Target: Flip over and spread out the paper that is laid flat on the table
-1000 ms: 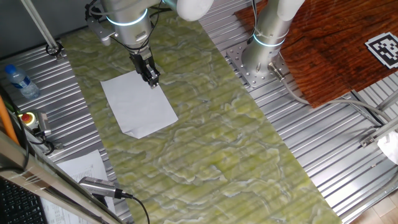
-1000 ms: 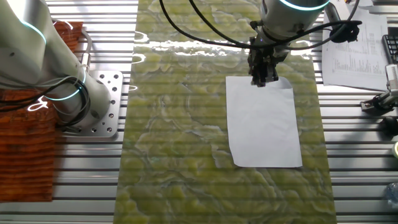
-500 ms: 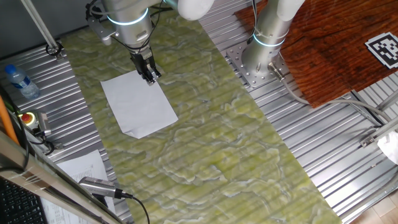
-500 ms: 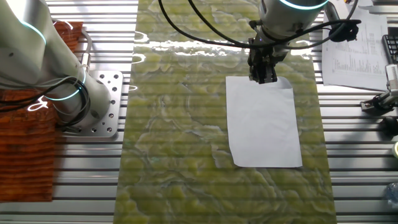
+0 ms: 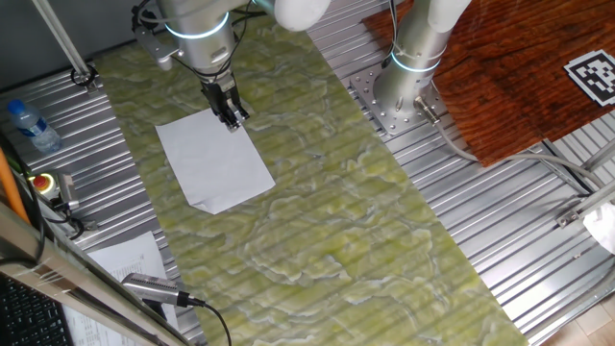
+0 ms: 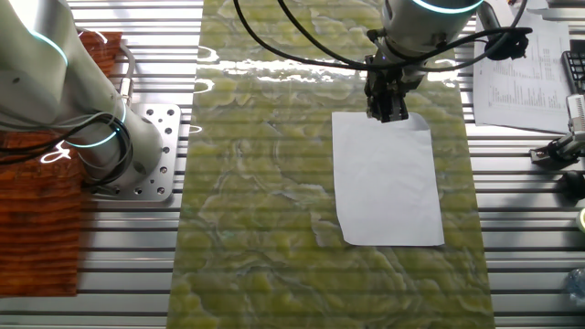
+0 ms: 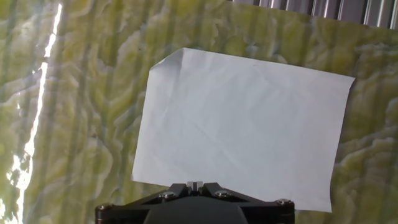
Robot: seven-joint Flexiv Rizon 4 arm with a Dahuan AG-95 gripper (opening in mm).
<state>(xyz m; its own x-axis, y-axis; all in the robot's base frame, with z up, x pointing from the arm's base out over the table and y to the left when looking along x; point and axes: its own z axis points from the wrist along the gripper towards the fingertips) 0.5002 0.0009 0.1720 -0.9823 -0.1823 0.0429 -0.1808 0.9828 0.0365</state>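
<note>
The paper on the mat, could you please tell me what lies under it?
The paper lies flat on the green-yellow mat, which shows all around it. Whatever is directly beneath is covered. The pincer is at its edge.

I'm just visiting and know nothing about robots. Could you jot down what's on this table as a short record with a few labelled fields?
Paper: plain white sheet, lying flat, one corner folded over
Surface: green-yellow marbled table between ribbed metal panels
Gripper: gripper at the middle of one short edge of the paper; fingers together
Holding anything: cannot tell whether it pinches the paper's edge
Nearby: printed sheet, water bottle
Task state: paper not yet flipped
</note>
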